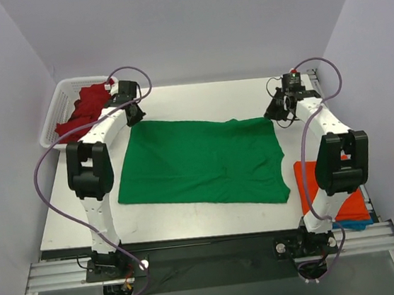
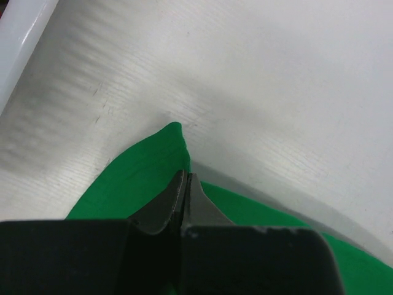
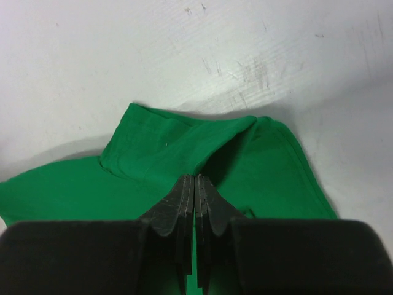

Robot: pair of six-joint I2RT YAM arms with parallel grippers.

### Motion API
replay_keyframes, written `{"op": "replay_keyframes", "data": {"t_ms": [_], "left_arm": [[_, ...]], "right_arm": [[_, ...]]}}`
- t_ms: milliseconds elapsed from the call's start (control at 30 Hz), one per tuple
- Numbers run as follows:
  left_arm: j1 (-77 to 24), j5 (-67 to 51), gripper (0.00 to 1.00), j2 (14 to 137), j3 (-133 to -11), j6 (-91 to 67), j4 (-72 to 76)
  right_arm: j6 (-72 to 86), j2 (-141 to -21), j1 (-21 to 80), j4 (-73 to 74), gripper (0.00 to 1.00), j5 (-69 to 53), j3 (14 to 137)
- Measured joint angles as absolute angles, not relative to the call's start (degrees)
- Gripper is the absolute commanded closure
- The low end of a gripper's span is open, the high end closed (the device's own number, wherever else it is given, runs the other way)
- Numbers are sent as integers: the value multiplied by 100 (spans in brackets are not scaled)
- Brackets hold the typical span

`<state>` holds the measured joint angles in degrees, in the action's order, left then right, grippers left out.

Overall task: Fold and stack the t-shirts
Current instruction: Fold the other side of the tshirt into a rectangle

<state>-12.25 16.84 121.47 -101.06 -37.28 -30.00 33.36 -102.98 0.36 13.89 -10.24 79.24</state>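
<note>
Left hand [image 2: 186, 176], right hand [image 3: 194, 179] grip green t-shirt [image 1: 202, 162] | white table [image 1: 198, 97] | pale walls [image 1: 182, 21]

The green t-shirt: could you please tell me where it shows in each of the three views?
Top external: the green t-shirt lies spread across the middle of the white table.
Left wrist: its pointed corner is at lower centre, at the shut left gripper.
Right wrist: a bunched corner fills the lower half, at the shut right gripper.
Shared landmark: the white table under the shirt.
</note>
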Motion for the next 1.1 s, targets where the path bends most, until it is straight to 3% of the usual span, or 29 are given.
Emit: {"op": "replay_keyframes", "data": {"t_ms": [567,1100], "left_arm": [[-1225,1841,100,10770,-8130,-4025,-2718],[-1236,1918,100,9542,-6313,-4641,-2342]], "right_arm": [[3647,-7863,36,1229,100,-917,5437],[3802,-6836,222,1229,100,-847,4248]]}}
